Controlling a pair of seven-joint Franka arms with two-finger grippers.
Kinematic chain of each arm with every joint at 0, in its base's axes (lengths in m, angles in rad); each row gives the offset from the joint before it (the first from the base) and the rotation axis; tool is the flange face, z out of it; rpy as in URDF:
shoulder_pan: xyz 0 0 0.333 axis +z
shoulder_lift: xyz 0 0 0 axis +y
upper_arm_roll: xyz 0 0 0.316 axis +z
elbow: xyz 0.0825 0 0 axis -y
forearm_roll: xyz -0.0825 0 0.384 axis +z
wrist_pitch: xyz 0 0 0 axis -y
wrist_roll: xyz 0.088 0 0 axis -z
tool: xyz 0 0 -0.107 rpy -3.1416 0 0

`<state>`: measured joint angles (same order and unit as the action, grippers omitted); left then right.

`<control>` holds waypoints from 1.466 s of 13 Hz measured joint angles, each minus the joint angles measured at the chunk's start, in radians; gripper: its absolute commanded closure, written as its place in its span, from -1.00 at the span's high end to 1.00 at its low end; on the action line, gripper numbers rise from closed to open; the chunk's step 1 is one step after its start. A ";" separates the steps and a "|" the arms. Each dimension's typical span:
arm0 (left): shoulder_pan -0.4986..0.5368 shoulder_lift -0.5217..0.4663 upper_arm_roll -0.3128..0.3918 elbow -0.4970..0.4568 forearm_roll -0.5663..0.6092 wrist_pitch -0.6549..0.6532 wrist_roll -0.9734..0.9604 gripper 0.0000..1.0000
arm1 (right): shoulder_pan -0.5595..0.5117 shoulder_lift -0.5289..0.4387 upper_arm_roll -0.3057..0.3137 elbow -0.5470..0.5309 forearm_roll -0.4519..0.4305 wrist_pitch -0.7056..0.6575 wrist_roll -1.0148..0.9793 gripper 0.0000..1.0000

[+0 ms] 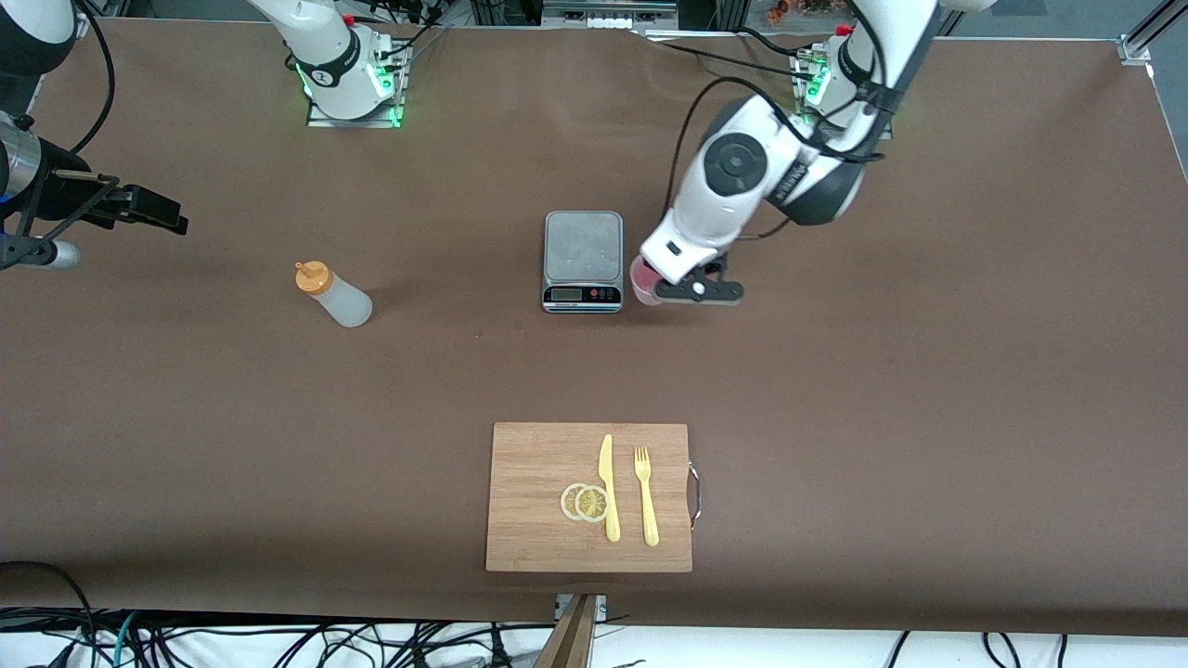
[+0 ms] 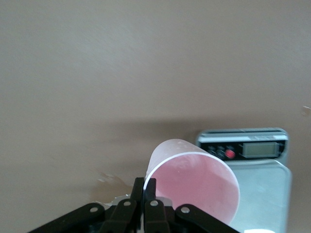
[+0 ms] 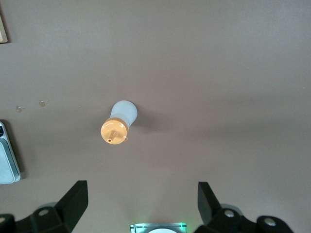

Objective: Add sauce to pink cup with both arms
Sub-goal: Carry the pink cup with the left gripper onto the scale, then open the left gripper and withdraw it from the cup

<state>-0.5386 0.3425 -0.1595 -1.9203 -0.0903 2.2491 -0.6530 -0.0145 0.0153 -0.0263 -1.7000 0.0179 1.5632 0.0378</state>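
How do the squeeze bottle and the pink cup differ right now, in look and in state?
The translucent whitish squeeze bottle with the orange nozzle cap stands free on the table toward the right arm's end; the small pale pink plastic cup is held up in the air beside the steel kitchen scale, its rim pinched by the left claw. The bottle is capped; the cup is open-topped. The right claw is open, up over the bottle. Both containers are small plastic.

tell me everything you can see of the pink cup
The pink cup is small, pale pink, translucent-looking plastic, round, slightly tapered, and looks empty. The left gripper is shut on its rim, holding it tilted beside the scale, toward the left arm's end. The front view mostly hides it under the arm.
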 measured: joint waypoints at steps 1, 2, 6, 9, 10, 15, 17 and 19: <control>-0.026 0.004 0.000 0.001 -0.008 0.019 -0.028 -1.00 | 0.001 0.000 0.000 0.000 0.000 0.000 0.000 1.00; -0.051 0.011 0.000 0.001 -0.009 0.041 -0.057 -1.00 | 0.002 0.000 0.000 0.000 0.000 0.000 0.000 1.00; -0.135 0.062 0.001 0.001 -0.009 0.142 -0.164 -1.00 | 0.003 0.000 0.000 0.000 0.000 0.000 0.000 1.00; -0.178 0.081 0.001 0.002 -0.009 0.167 -0.208 -1.00 | 0.003 -0.001 0.000 0.000 0.000 0.000 0.000 1.00; -0.183 0.082 0.001 0.003 -0.009 0.167 -0.210 -1.00 | 0.003 -0.001 0.000 0.000 0.000 0.000 0.000 1.00; -0.186 0.090 0.004 0.003 -0.009 0.167 -0.214 0.60 | 0.003 -0.001 0.000 0.000 0.000 0.000 0.000 1.00; -0.186 0.090 0.006 0.005 -0.009 0.167 -0.217 1.00 | 0.003 -0.001 0.000 0.000 0.000 0.000 0.000 1.00; -0.183 0.088 0.010 0.019 -0.014 0.167 -0.218 1.00 | 0.003 -0.001 0.000 0.000 0.000 0.000 0.000 1.00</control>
<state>-0.7217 0.4303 -0.1491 -1.9018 -0.1046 2.4165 -0.8709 -0.0112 0.0148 -0.0262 -1.6999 0.0180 1.5631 0.0378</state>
